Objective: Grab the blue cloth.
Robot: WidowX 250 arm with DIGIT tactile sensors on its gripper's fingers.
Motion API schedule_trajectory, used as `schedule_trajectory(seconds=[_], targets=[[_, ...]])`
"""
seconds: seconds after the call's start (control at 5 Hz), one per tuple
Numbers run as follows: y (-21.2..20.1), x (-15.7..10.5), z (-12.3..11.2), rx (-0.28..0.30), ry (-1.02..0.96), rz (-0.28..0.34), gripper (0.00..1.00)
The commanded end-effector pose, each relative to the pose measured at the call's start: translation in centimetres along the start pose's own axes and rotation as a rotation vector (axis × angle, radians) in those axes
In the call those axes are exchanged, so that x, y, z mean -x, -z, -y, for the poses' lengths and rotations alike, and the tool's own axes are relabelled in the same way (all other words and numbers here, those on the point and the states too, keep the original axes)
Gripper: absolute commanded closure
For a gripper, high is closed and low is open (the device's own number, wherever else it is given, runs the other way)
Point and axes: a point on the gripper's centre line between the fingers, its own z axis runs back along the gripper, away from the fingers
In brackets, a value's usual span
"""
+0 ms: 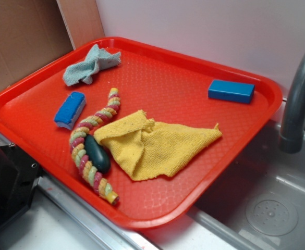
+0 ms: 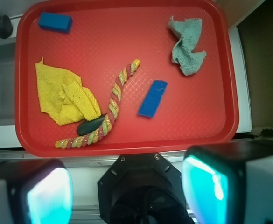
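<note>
Six loose items lie on the red tray [image 2: 127, 18]; none is in contact with the jaws [image 2: 127, 186]. The jaws stand released, their two pads wide apart at the bottom of the wrist view, hanging high above and short of the tray's near rim.

Step in hand, as judged: the approach has not begun in earnest. The blue cloth [image 2: 187, 44] lies crumpled in the tray's far corner, ahead of the jaws and off to their right side, untouched.

Next move, as judged: travel forward and to that side until the cloth sits between the pads, then descend and close on a raised fold. The blue sponge [image 2: 152, 98] lies between jaws and cloth, slightly aside; the path should clear it.

Other items: a yellow cloth [image 2: 64, 93] ahead to the other side, a twisted rope [image 2: 113, 105] near centre, a dark oval object [image 2: 90, 126] touching the rope and the yellow cloth, a blue block [image 2: 55, 22] in the opposite far corner.

Surface and room: the tray rests beside a grey sink [image 1: 267, 208] with a dark faucet [image 1: 298, 99]; a pale wall [image 1: 204, 26] and cardboard [image 1: 16, 36] stand behind.
</note>
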Motion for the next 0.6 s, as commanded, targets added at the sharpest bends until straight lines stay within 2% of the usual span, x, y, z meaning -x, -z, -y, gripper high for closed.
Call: schedule_trajectory(seconds=[0.0,0.2,0.4], targets=[[0.0,0.0,0.0,0.000,0.000,0.000,0.00],[4.9,-0.7,-5.1,-0.042,-0.112,-0.050,0.00],[8.8,-2.5,-7.5,-0.034,-0.117,-0.002,0.00]])
